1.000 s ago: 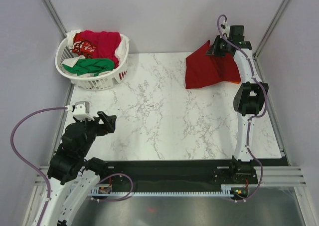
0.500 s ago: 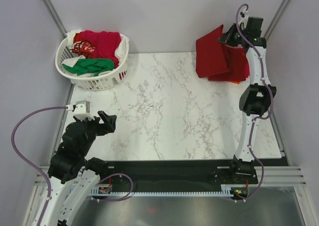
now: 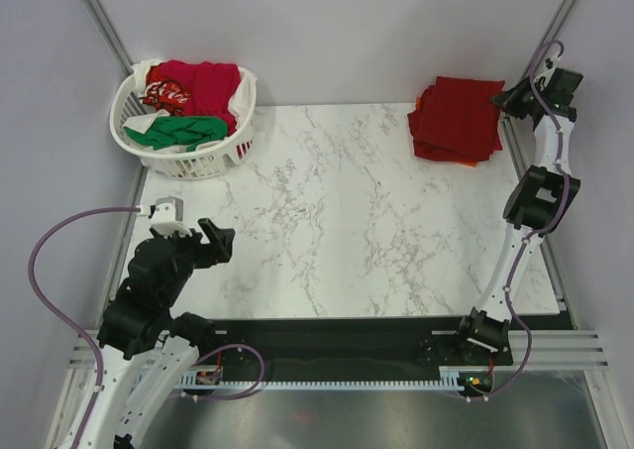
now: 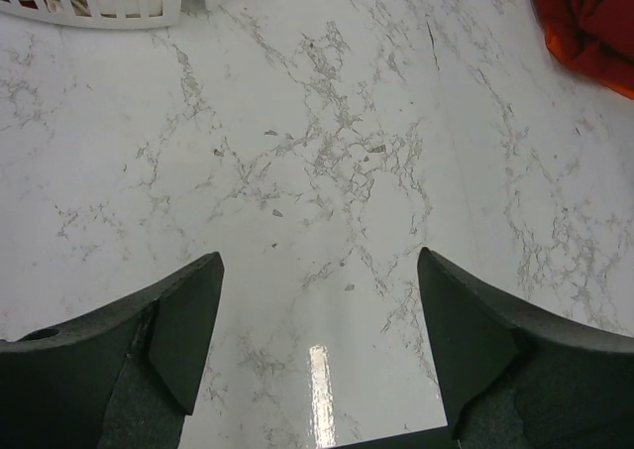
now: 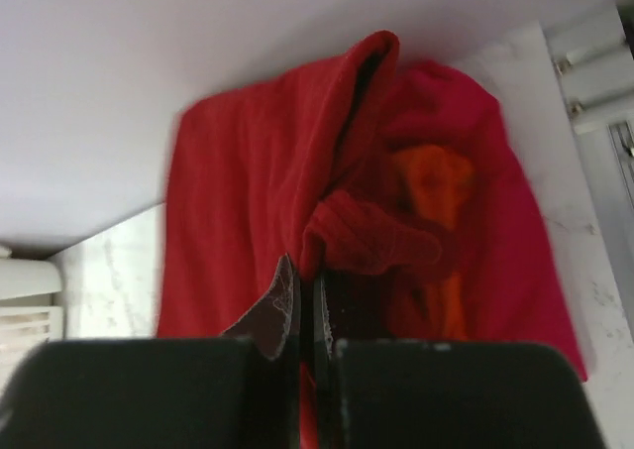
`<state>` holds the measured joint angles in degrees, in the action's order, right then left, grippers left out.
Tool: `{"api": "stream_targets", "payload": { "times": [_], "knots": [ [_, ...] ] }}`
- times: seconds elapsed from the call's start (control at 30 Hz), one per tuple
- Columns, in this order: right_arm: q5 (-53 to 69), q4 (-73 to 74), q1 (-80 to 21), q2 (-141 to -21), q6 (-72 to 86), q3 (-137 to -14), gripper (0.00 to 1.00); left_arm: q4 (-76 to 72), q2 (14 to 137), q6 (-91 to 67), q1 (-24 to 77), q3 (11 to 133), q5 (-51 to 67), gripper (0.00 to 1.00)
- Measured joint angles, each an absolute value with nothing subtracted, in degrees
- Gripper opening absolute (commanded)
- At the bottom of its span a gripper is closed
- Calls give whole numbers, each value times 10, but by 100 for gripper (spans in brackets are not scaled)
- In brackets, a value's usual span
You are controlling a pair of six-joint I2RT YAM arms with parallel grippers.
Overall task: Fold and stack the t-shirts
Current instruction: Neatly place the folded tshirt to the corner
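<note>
Crimson soft cloth is bunching into rumpled folds where your right end effector point(image 5: 302, 271) is pinching shut on the dark red t-shirt point(image 5: 248, 171), lying on the folded stack point(image 3: 458, 120) at the marble-veined tabletop's point(image 3: 327, 201) far right corner. Your left end effector point(image 4: 317, 261) is hanging wide open, empty.

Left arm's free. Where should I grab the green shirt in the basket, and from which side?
Probably pinch a raised fold near the middle of the green shirt, coming straight down from above. It lies bunched on top of the pile at the near side of the basket, and the walls block a sideways approach. The left gripper is open.
</note>
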<state>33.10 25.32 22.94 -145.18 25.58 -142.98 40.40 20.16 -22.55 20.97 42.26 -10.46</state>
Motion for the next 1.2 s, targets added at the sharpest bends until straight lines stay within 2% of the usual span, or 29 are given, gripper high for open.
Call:
{"api": "stream_targets", "payload": {
  "times": [0.07, 0.1, 0.2, 0.23, 0.33, 0.43, 0.53, 0.73, 1.1, 1.17, 1.2],
  "knots": [
    [328, 241, 234, -1494, 259, -1418, 2, 404, 203, -225, 210, 423, -104, 87],
    [328, 236, 233, -1517, 260, -1412, 7, 404, 204, -225, 210, 423, -104, 87],
    [348, 204, 231, -1563, 284, -1385, 38, 404, 205, -225, 210, 423, -104, 87],
    [357, 191, 233, -1564, 290, -1383, 60, 404, 206, -225, 210, 423, -104, 87],
    [356, 178, 231, -1555, 288, -1379, 83, 404, 206, -225, 210, 423, -104, 87],
    [347, 174, 227, -1550, 287, -1367, 94, 404, 206, -225, 210, 423, -104, 87],
    [340, 171, 226, -1535, 287, -1352, 98, 404, 206, -225, 210, 423, -104, 87],
    [290, 201, 222, -1473, 278, -1296, 98, 404, 206, -225, 210, 423, -103, 87],
    [61, 314, 211, -1249, 227, -1223, 98, 404, 194, -225, 210, 423, -102, 87],
    [48, 313, 208, -1220, 225, -1200, 97, 404, 190, -225, 210, 423, -102, 87],
    [50, 311, 208, -1209, 225, -1188, 92, 404, 189, -225, 210, 423, -102, 87]
  ]
}}
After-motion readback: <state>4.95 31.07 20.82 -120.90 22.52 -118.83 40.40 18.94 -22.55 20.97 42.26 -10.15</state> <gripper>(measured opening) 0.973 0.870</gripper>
